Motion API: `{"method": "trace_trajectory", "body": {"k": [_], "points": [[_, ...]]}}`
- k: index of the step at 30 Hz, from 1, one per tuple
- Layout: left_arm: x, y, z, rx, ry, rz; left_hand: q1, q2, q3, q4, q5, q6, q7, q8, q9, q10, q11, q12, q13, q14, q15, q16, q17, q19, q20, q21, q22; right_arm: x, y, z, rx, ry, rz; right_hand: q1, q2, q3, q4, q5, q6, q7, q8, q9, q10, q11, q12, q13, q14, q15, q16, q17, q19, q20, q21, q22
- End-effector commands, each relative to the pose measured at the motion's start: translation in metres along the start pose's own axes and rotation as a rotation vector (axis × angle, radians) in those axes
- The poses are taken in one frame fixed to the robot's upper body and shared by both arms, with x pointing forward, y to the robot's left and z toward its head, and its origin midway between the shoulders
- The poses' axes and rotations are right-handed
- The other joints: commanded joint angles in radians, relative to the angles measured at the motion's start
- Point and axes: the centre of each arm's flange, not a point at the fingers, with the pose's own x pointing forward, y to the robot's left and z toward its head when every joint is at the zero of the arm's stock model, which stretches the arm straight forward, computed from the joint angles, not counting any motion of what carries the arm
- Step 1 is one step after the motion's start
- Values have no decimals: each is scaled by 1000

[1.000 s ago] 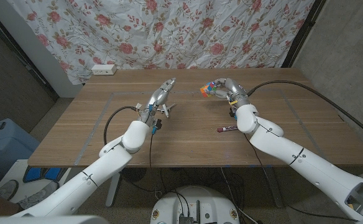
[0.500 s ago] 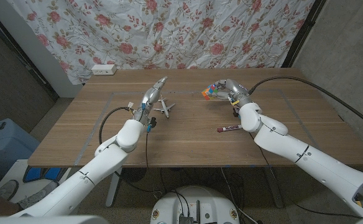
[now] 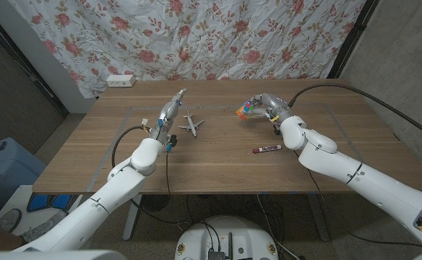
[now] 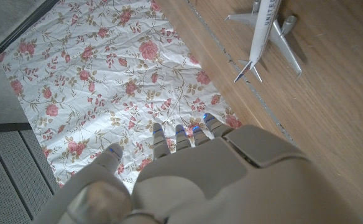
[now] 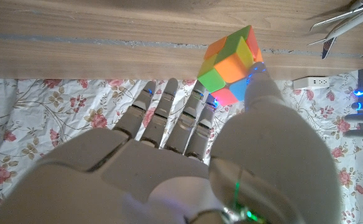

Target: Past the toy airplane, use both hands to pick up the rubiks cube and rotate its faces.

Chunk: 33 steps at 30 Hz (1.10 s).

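Left hand [image 3: 170, 112] empty, now left of airplane [image 3: 189, 123]; cube [image 3: 244, 109] in right hand [image 3: 263, 105]

Toy airplane [image 3: 189, 123] mid-table; rubiks cube [image 3: 244, 109] right; marker [image 3: 267, 149] nearer, right.

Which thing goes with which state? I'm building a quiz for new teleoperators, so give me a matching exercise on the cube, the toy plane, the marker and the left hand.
Things:
1. Rubik's cube
2. toy airplane
3. red marker
4. left hand

States:
A. lying on the table near the right forearm
B. holding nothing, fingers stretched out just left of the airplane
C. held by the right hand
D. standing on the table between the two hands

Pairs: 1-C, 2-D, 3-A, 4-B
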Motion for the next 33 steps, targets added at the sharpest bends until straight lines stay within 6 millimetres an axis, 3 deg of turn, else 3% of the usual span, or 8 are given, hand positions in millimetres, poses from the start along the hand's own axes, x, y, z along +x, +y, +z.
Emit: {"method": "trace_trajectory", "body": {"k": [1,33], "points": [[5,13,-13,-85,18,35,10,73,-2,-3,5,2,3,4,1,2,2,-3,3,6,-38,0,2,7,-26,3,-1,10,-4,-4,-105,0,89,22,17,-3,-3,-3,7,-21,-6,6,-9,-13,-9,2,-15,-124,-10,-1,-5,2,-2,3],[1,28,-48,-258,37,105,12,72,-3,-5,5,9,15,7,1,22,7,-5,3,28,-35,-1,2,30,-17,2,-2,36,-5,19,-371,12,302,19,7,-1,-3,-13,-25,-21,-15,14,-44,-15,-15,3,-43,-114,-32,-1,-21,12,-4,3]]}}
